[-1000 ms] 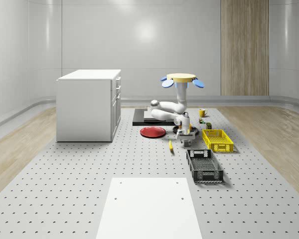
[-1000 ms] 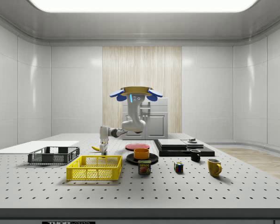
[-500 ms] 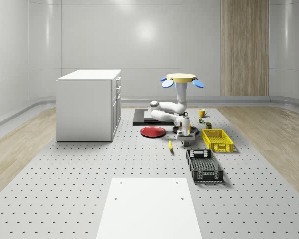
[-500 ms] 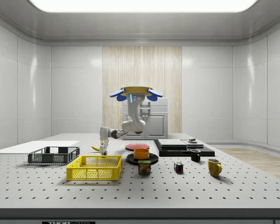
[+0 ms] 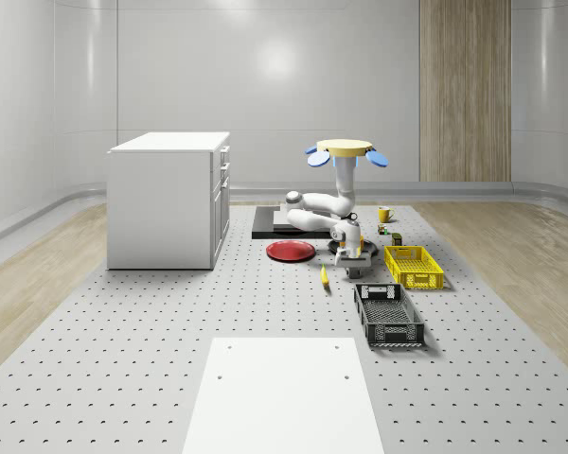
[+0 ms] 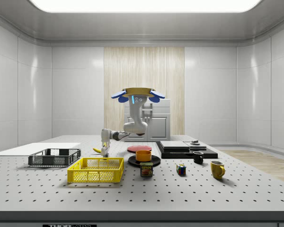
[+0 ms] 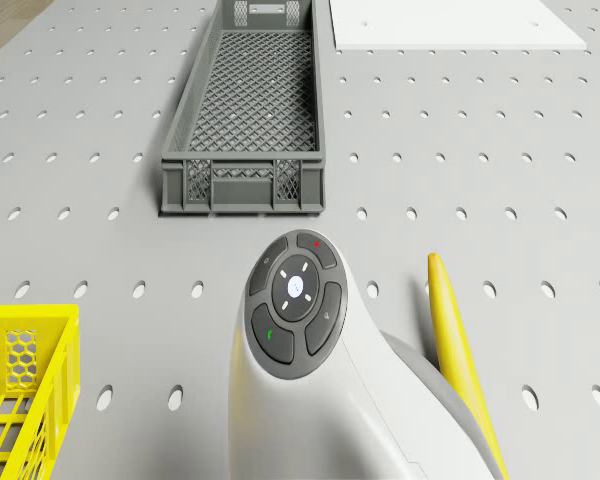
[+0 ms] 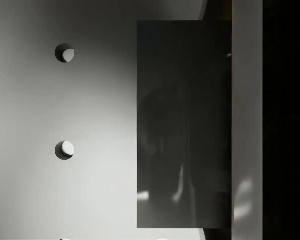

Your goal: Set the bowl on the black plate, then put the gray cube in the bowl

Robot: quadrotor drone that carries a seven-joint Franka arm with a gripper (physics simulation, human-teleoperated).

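The room has pale gray panelled walls (image 5: 265, 85) that curve into the floor, with one vertical wood-grain panel (image 5: 464, 90) at the back. Light wood flooring (image 5: 38, 284) flanks a gray perforated tabletop (image 5: 123, 350) dotted with regular holes. A white cabinet (image 5: 166, 199) with drawers stands on it, and a white sheet (image 5: 284, 397) lies flat nearer the camera. In the side view, a long ceiling light (image 6: 142, 4) glows overhead.

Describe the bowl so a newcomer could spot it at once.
Start at the yellow crate near the table's front edge in the side view. Just behind its right end lies a black plate, and the bowl sits on it. It is the table's one orange, round, open-topped dish.
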